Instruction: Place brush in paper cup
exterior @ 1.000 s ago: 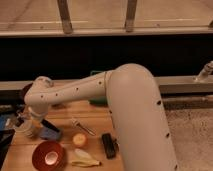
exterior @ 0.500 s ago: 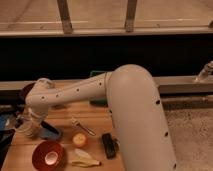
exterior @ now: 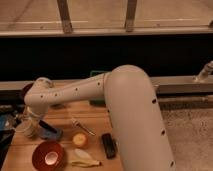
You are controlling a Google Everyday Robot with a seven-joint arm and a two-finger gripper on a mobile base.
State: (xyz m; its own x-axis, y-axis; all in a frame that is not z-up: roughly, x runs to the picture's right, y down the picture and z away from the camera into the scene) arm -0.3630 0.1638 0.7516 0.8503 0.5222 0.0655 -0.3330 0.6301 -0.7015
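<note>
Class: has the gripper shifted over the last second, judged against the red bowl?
No. The gripper stays low at the table's left edge, by the paper cup, left of the red bowl.

White arm (exterior: 100, 92) dotted with small dark spots, pincer (exterior: 31, 125) low at far left – pale, cream paper cup (exterior: 29, 127), red bowl (exterior: 48, 154), black block (exterior: 108, 145), silver utensil (exterior: 82, 126), warm tan wooden worktop (exterior: 95, 115)

Gripper (exterior: 31, 121) blurred over paper cup (exterior: 30, 131) — brush indistinguishable.
</note>
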